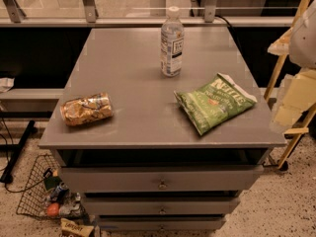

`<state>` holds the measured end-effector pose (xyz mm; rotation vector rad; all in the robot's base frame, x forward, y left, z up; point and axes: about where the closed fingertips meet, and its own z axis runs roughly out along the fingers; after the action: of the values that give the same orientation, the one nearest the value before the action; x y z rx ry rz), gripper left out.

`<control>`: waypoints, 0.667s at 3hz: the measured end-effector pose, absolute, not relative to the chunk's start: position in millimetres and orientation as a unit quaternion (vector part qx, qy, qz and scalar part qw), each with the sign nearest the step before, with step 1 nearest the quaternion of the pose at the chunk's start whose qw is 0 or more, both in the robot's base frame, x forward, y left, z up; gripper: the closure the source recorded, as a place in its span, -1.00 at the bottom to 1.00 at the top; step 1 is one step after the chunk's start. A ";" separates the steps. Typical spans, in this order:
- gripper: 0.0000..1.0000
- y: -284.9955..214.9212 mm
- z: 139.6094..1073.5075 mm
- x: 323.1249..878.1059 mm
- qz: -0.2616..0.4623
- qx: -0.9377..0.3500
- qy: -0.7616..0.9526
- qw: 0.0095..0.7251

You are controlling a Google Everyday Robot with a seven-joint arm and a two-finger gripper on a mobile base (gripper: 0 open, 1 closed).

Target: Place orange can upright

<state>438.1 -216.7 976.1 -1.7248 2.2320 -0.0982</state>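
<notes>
The orange can [87,109] lies on its side near the front left corner of the grey table [133,68], its long axis running left to right. My gripper [289,110] shows as a blurred pale yellow and white shape at the right edge of the view. It sits beyond the table's right side, well above the tabletop and far from the can. It holds nothing that I can see.
A clear plastic water bottle [172,42] stands upright at the back middle of the table. A green chip bag [215,101] lies flat at the front right. Drawers [162,184] are below the tabletop. A wire basket [47,194] with items sits on the floor at left.
</notes>
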 end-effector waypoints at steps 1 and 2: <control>-1.00 -216.7 976.2 438.1 -0.034 -0.603 0.781 0.159; -1.00 -181.4 972.1 455.0 -0.042 -0.639 0.755 0.139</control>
<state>455.0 -181.4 972.1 -1.8475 2.1839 -0.1203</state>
